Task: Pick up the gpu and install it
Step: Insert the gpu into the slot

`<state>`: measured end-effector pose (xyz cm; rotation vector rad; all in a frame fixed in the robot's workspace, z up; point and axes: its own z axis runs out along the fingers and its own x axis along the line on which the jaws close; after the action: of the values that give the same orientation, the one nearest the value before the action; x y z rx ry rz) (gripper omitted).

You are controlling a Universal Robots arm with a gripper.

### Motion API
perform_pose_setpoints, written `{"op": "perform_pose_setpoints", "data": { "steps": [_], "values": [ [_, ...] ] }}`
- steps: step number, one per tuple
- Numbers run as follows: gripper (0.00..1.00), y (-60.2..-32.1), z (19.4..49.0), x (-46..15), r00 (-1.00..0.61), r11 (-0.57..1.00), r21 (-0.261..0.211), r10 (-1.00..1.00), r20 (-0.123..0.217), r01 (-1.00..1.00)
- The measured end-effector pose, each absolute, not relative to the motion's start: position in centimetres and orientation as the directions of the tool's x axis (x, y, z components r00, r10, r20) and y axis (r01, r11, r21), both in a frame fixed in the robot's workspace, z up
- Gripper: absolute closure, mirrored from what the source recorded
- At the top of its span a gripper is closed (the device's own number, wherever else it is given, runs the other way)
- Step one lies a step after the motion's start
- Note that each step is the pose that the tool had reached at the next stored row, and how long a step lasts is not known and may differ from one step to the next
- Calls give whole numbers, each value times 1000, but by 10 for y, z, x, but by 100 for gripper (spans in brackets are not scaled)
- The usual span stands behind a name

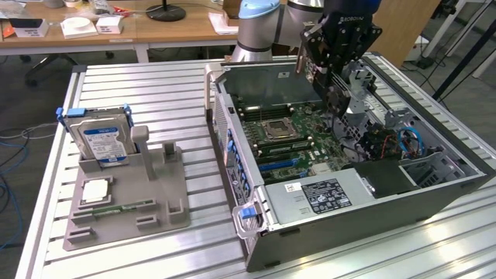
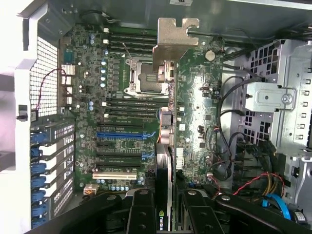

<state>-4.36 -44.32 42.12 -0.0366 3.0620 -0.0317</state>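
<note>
In the wrist view the gpu (image 2: 166, 146) shows edge-on, a thin card with its silver bracket (image 2: 173, 36) at the far end and a logo sticker near my fingers. My gripper (image 2: 165, 207) is shut on it, one black finger (image 2: 141, 209) on each side. In the exterior view the gripper (image 1: 333, 78) holds the gpu (image 1: 310, 58) above the open computer case (image 1: 256, 174), over the far part of the green motherboard (image 1: 287, 133). The card hangs clear of the board. A blue expansion slot (image 2: 119, 136) lies beside and below it.
A grey fixture (image 1: 124, 197) on the exterior view's left carries a blue-labelled hard drive (image 1: 101, 136), a processor (image 1: 94, 190) and a RAM stick (image 1: 124, 207). Drive cages and cables (image 1: 395, 139) crowd the case's right side. Desks with clutter stand behind the slatted table (image 1: 155, 87).
</note>
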Motion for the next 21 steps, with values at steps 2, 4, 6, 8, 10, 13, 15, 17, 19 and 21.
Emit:
{"op": "perform_pose_setpoints", "data": {
  "steps": [2, 4, 6, 8, 10, 13, 15, 17, 19, 21],
  "values": [
    [74, -443, 421, -43, -998, 999, -27, -25, -54, -23],
    [74, -443, 421, -41, -1000, 999, -27, -25, -17, -25],
    [74, -443, 421, -40, -1000, 999, -26, -25, -3, -25],
    [74, -443, 421, -40, -1000, 999, -26, -25, -3, -25],
    [74, -443, 420, -40, -1000, 999, -26, -25, -3, -25],
    [74, -442, 418, -40, -1000, 999, -26, -25, -3, -25],
    [74, -442, 418, -40, -1000, 999, -26, -25, -3, -25],
    [74, -442, 418, -40, -1000, 999, -26, -25, -3, -25],
    [74, -442, 419, -40, -1000, 999, -26, -26, -3, -26],
    [74, -441, 418, -40, -1000, 999, -26, -31, -3, -31]
  ]
}}
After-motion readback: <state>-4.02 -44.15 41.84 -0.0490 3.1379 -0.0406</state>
